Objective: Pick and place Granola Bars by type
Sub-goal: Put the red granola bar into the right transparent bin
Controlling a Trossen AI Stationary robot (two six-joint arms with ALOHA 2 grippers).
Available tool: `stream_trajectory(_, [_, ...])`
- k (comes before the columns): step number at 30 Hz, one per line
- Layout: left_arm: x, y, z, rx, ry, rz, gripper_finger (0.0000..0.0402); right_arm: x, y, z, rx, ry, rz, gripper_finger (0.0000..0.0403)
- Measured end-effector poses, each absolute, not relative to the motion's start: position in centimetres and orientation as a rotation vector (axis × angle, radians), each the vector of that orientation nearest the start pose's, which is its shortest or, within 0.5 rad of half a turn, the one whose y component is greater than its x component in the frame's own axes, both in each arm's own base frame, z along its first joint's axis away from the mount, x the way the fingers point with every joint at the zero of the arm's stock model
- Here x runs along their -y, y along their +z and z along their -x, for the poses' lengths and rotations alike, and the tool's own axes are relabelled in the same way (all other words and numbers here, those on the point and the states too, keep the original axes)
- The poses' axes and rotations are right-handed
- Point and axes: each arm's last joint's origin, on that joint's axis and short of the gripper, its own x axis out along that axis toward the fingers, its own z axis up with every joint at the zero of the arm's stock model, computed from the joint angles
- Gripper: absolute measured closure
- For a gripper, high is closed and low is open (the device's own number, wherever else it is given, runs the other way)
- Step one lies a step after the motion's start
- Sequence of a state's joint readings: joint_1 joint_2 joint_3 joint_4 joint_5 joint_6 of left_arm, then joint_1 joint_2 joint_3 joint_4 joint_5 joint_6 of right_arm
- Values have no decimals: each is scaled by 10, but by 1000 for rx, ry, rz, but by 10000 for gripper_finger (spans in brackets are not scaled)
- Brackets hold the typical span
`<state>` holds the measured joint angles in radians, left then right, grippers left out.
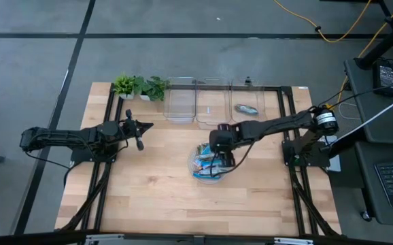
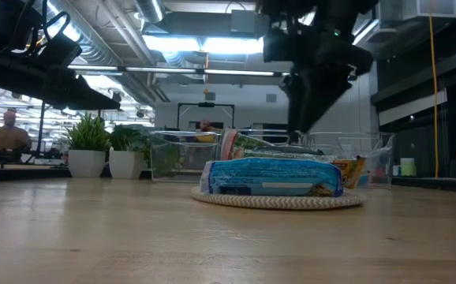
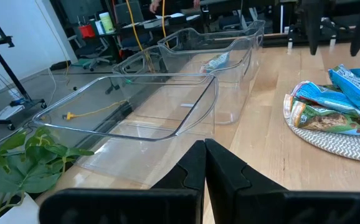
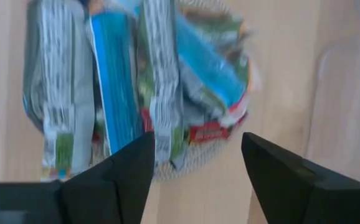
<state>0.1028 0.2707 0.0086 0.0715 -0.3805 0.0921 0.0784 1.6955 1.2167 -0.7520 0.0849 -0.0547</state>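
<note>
Several granola bars (image 1: 205, 161) in blue, green and white wrappers lie heaped on a round woven-looking plate (image 2: 279, 202) at mid-table; the pile (image 4: 136, 81) also shows in the right wrist view. My right gripper (image 4: 197, 158) hangs open just above the pile's right part, fingers pointing down, touching nothing. In the low view it (image 2: 300, 126) stands over the heap (image 2: 271, 177). One more bar (image 1: 246, 108) lies flat in the rightmost clear bin. My left gripper (image 1: 145, 126) waits shut above the table's left part, away from the plate.
Three clear rectangular bins (image 1: 213, 103) stand side by side along the far edge; the left and middle ones (image 3: 149, 106) look empty. Two small potted plants (image 1: 139, 86) stand at the far left corner. Bare wooden tabletop lies on the near side of the plate.
</note>
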Motion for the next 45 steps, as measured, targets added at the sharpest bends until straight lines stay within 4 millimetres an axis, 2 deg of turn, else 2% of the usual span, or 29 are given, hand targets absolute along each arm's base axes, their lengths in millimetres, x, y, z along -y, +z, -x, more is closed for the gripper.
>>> stream_trajectory(5, [-22, 151, -109, -213, 473, -117, 398, -23, 206, -323, -1279, 31, 125, 176])
stream_trajectory(22, [-22, 151, -109, -213, 473, -117, 398, -26, 206, -323, -1276, 92, 79, 244])
stream_trajectory(26, [-22, 151, -109, -213, 473, -116, 398, -26, 204, -324, -1280, 92, 79, 250])
stream_trajectory(34, [-22, 151, -109, -213, 473, -116, 398, -26, 187, -328, -1336, 109, 100, 250])
stream_trajectory(40, [-22, 151, -109, -213, 473, -117, 398, -26, 184, -331, -1324, 110, 102, 252])
stream_trajectory(45, [-22, 151, -109, -213, 473, -117, 398, -26, 185, -331, -1321, 110, 102, 282])
